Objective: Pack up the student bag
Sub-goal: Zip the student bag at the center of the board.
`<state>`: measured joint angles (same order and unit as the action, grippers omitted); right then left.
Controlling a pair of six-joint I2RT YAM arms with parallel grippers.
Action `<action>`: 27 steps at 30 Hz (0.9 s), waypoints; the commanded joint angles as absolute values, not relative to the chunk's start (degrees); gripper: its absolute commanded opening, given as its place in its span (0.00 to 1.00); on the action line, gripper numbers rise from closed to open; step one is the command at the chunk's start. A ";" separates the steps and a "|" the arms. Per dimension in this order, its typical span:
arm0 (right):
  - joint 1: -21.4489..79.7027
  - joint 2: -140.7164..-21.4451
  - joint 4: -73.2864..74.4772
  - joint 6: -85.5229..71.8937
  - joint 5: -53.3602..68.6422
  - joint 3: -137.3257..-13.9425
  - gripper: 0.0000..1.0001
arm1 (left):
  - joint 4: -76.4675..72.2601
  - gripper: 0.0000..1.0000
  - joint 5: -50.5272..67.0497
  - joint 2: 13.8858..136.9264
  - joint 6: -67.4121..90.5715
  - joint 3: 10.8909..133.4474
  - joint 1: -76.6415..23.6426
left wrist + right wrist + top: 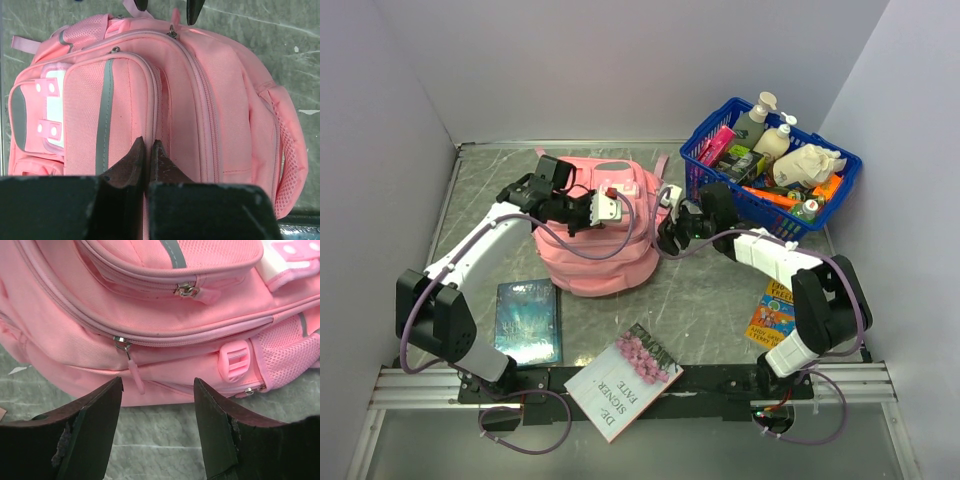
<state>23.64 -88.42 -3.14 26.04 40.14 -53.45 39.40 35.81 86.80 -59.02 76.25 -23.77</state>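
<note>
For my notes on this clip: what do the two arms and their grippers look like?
Both the left arm and right arm have white links between bulky black joints, with pale purple cables looping alongside. The left gripper and right gripper carry dark, wedge-shaped fingers with scuffed edges.

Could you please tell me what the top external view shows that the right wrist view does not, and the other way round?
Only the top external view shows the filled blue basket and three books on the table: a dark blue book, a white book and a colourful book. Only the right wrist view shows a zipper pull hanging just ahead of the right hand, whose fingers stand apart, and a pink side buckle. Both show the student bag with the right hand at its side.
</note>
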 commanded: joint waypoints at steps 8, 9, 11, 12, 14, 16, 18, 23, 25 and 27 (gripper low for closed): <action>26.28 -90.53 -4.13 25.75 39.12 -56.51 0.50 | 39.20 0.01 41.75 82.44 -61.43 80.42 -25.31; 26.19 -90.53 -3.96 25.66 39.20 -56.69 0.45 | 39.81 0.01 41.92 82.44 -61.70 80.42 -25.31; 26.19 -90.62 -3.25 25.66 39.02 -57.39 0.23 | 40.43 0.01 42.01 82.35 -62.22 80.59 -25.40; 26.28 -90.62 -2.56 25.66 38.85 -57.65 0.14 | 41.39 0.01 42.10 82.27 -62.40 80.77 -25.40; 26.10 -90.79 -1.85 25.14 38.06 -58.36 0.00 | 42.18 0.01 42.54 82.09 -62.93 81.56 -25.40; 26.10 -90.97 -0.53 24.96 38.23 -58.97 0.00 | 44.20 0.01 43.32 82.00 -63.98 82.61 -25.31; 26.01 -90.70 -0.44 24.17 37.45 -58.97 0.00 | 45.43 0.01 43.50 81.48 -65.03 82.97 -25.40; 23.12 -89.47 -0.26 20.49 35.59 -58.89 0.00 | 48.51 0.01 42.63 77.88 -72.06 79.64 -26.01; 21.89 -89.82 -0.26 19.25 34.46 -59.24 0.00 | 49.13 0.01 42.71 76.56 -73.91 77.79 -26.80; 20.66 -90.96 3.33 18.20 33.14 -61.77 0.00 | 50.18 0.01 43.06 75.41 -73.83 77.43 -27.86</action>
